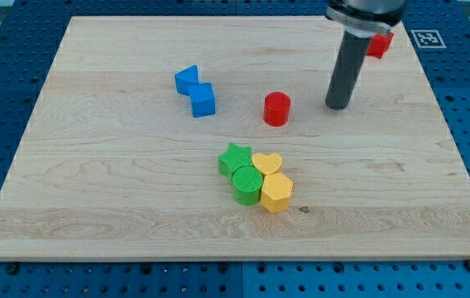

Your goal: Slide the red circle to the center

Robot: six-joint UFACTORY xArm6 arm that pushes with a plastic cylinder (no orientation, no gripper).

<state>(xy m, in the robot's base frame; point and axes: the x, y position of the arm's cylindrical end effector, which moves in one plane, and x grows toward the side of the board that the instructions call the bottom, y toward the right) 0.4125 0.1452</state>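
The red circle (276, 108) is a short red cylinder a little above the board's middle. My tip (337, 107) rests on the board to the right of the red circle, a clear gap apart. The rod rises toward the view's top and partly hides a second red block (379, 45) near the top right corner.
Two blue blocks (187, 79) (203, 100) touch each other to the left of the red circle. Below it sits a tight cluster: green star (235, 159), green cylinder (246, 185), yellow heart (267, 163), yellow hexagon (276, 192). The wooden board (94, 182) lies on a blue pegboard.
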